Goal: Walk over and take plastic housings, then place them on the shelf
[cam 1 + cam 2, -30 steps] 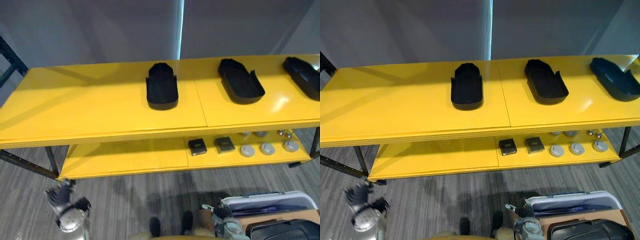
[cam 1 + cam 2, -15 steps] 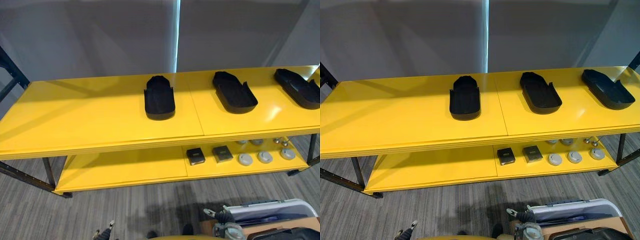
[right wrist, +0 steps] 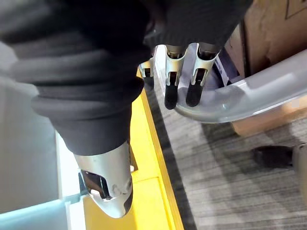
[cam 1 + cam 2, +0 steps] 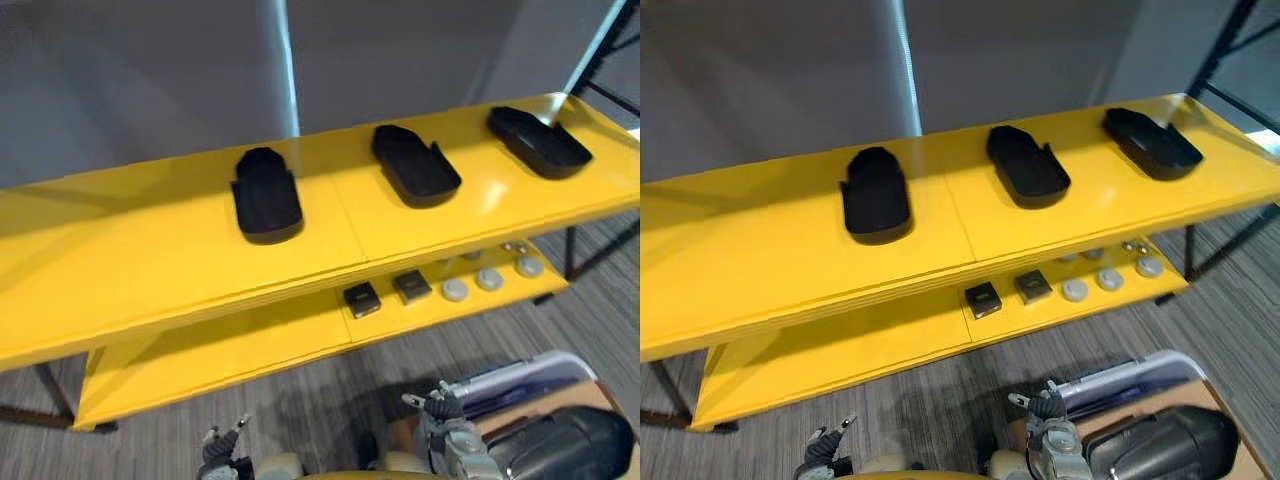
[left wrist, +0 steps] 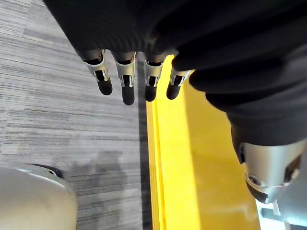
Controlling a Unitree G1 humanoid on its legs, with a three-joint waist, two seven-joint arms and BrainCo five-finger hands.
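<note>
Grip: nothing held on either side.
Left side: left hand (image 5: 127, 81) hangs with its fingers straight and loose in a row, thumb set apart, nothing between them. It sits low at 7 o'clock in the head view. Past the fingertips are the yellow edge of the shelf (image 5: 172, 163) and grey carpet (image 5: 48, 105).
Right side: right hand (image 3: 172, 88) is slack and spread too, and empty. It's down at 5 o'clock in the head view, hanging over the rim of a grey bin (image 3: 249, 91) with a cardboard box (image 3: 268, 28) just beside it.
Housings: three black ones lie on the top board (image 4: 130, 250). The left housing (image 4: 265, 195) is at 11 o'clock, the middle housing (image 4: 415, 165) at 1 o'clock and the right housing (image 4: 537, 140) at 2 o'clock, near the board's end. They're spaced apart and well clear of both hands.
Lower board: lower board (image 4: 230, 350) carries two small square boxes (image 4: 361, 298) and a row of round grey discs (image 4: 489, 279) toward its right end.
Corner: a dark rounded lump (image 4: 560, 450) sits at 5 o'clock by the bin. I can't tell whether it's another housing.
Progress: three housings look delivered and none is in hand, so this reads as a gap between trips.
Left to do: probably fetch the next one. The bin by the right hand looks the likely source, but only something blue-purple is visible in it.
</note>
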